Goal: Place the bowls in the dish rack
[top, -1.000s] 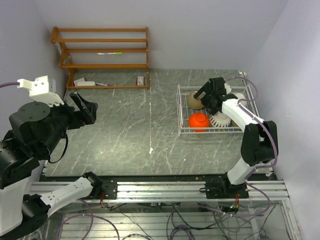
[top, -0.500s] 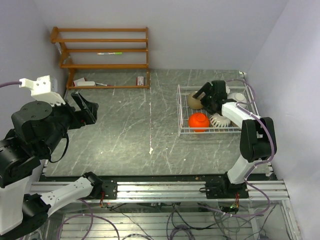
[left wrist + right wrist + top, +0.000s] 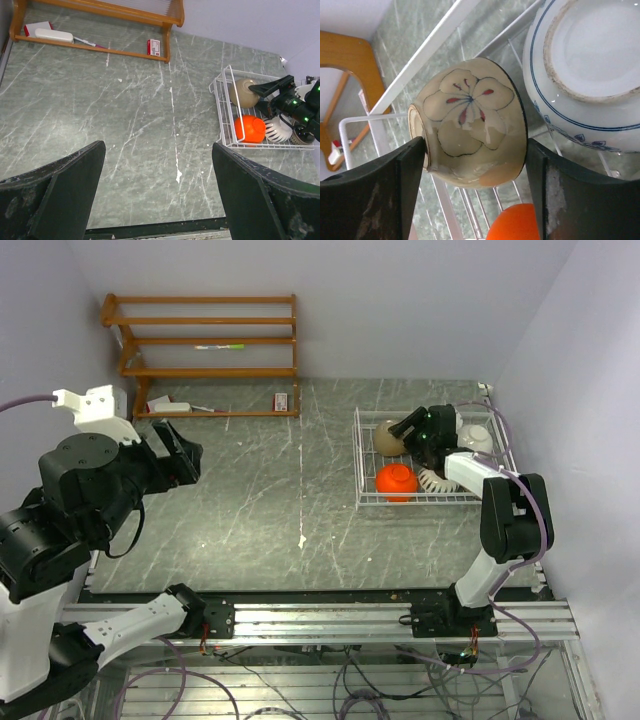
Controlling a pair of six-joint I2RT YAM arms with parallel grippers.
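The left arm is folded high over the table's left edge. Its left gripper (image 3: 157, 148) points nearly level, to the right over the table. Its flat, matte-black fingers (image 3: 55, 192) stand wide apart with nothing between them.

The table (image 3: 260, 490) is a grey-green slab with white veins like marble. A brown wooden shelf (image 3: 205, 340) stands at its back left.

The dish rack (image 3: 360, 465) sits at the back right of the table. It is a low rectangular basket of thin white wire, with its long axis running left to right in the top view. It holds four bowls that we can make out:
- The tan bowl (image 3: 475, 120) lies at the rack's back left corner. It is glazed, with a petal motif outlined in dark line and flecked red.
- The glossy orange bowl (image 3: 397, 480) lies in front of it, dome up.
- The ribbed white bowl (image 3: 277, 131) lies just right of the orange one.
- The blue-and-white bowl (image 3: 580, 115) lies at the back right, upside down, with its unglazed foot ring showing.

The tan bowl lies on its side. Its axis runs from finger to finger, foot ring toward the left finger and dark rim toward the right.

The right arm rises from its base, and its white forearm reaches back and left over the rack. The right gripper (image 3: 476, 150) has both fingers against the tan bowl's opposite ends, clamped on it.
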